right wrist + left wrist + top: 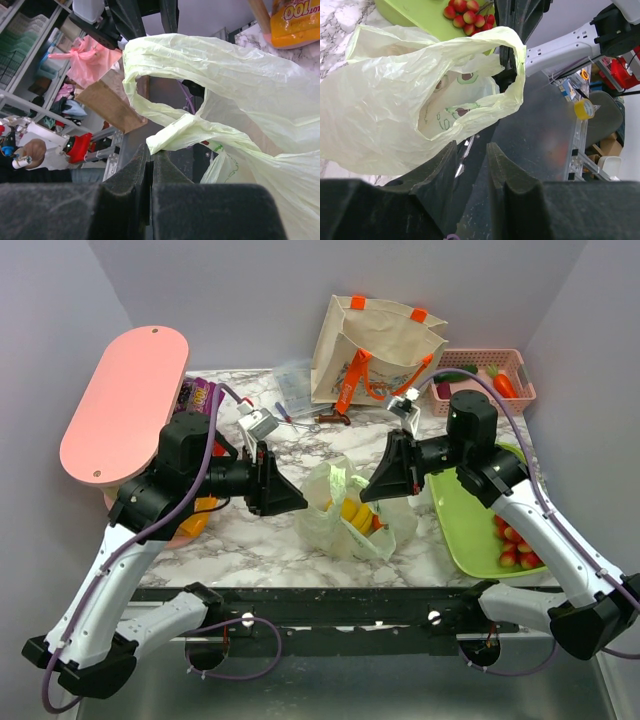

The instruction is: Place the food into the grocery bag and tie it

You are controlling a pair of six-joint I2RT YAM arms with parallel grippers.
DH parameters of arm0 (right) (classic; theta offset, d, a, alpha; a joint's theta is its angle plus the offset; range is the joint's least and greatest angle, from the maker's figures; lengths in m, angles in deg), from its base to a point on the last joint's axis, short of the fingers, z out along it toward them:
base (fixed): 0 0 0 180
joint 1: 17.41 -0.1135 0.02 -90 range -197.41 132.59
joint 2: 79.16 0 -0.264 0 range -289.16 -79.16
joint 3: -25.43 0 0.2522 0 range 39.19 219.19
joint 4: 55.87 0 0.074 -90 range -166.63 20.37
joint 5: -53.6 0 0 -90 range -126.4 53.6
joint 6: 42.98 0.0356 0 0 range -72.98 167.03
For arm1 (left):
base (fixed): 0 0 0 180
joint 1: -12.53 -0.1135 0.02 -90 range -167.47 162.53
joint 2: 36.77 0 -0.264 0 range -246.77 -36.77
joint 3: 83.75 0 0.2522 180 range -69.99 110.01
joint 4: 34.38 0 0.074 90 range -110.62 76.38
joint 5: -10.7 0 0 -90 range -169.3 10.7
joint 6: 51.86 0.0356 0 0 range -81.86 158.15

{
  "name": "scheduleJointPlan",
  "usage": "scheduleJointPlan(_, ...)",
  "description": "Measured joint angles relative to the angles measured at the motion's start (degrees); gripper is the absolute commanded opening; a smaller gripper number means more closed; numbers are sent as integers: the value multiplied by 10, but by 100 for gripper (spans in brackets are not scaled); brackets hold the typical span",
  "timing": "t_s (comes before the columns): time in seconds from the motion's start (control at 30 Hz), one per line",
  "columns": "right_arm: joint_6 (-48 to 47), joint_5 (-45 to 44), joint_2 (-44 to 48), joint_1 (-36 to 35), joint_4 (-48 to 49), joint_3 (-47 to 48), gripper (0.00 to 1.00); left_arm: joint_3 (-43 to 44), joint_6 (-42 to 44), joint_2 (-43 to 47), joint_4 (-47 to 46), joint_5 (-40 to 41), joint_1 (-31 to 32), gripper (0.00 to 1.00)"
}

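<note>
**Grocery bag held by one handle: slip and spill hazards**

The grocery bag sits mid-counter near the front edge, with a banana bunch inside. The right gripper is clenched on a handle loop. The left gripper stands part-open beside the bag wall, grasping nothing. Judged risks: the thin film slips from the right pinch; the left gripper closes on wall instead of handle, spoiling the knot; a hard pull tips fruit out. Count: one bag, one bunch visible, two loops seen, two grippers.

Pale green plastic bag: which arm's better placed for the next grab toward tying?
Probably left. The left gripper faces the thin pale green plastic bag, jaws open and empty; the right gripper is shut on its twisted handle.
</note>
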Motion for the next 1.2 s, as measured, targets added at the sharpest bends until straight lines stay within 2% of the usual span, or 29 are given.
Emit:
scheduleJointPlan(0.27,15,4,-17,-15,15,0,1,-3,10,-24,-16,38,48,32)
scheduleJointPlan(0.37,19,4,-17,-18,18,0,1,8,22,-42,-14,64,68,39)
scheduleJointPlan(0.53,38,5,-17,-23,42,0,1,14,38,-45,-33,104,78,45)
scheduleJointPlan(0.7,56,6,-17,-23,69,0,1,-28,61,-19,-108,111,85,52)
scheduleJointPlan(0.93,65,7,-17,-23,78,0,1,-43,112,-23,-131,113,93,47)
scheduleJointPlan(1.2,66,7,-17,-23,85,0,1,-108,123,4,-201,104,101,43)
